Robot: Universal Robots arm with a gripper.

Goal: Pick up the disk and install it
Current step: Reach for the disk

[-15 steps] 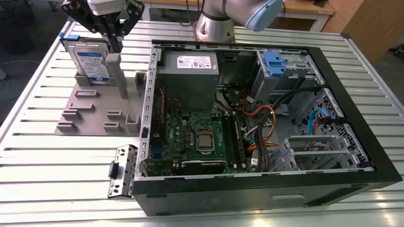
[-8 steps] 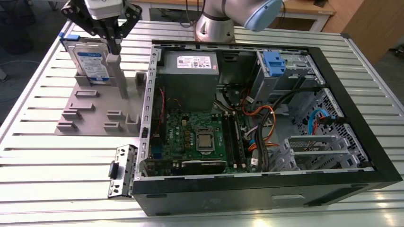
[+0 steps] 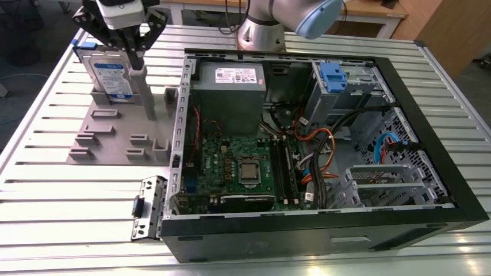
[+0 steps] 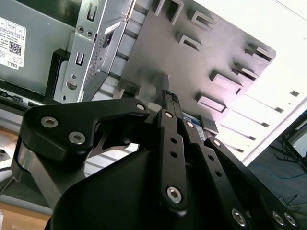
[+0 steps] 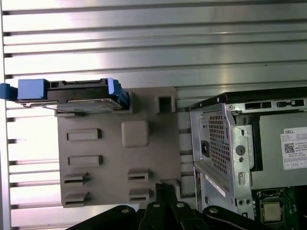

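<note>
You are working on a table [image 3: 46, 190] of ribbed, bright bare metal. The holder plate [image 3: 115, 141] on it looks like matt grey plastic. The disk [image 3: 111, 77] shows silver metal, a smooth paper-like label and a glossy blue plastic bracket. Your gripper [image 3: 129, 50] is dull black with shiny screws. The computer case [image 3: 322, 236] is matt black outside and bare grey sheet metal inside.

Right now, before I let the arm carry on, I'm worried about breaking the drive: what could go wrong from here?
1. In the exterior view the pincer sits by the grey post, beside the disk rather than over it; a move down may strike the post.
2. The disk stands on edge in the grey fixture, so a side bump could tip it.
3. Loose cables lie near the case's drive bay and might snag.
</note>
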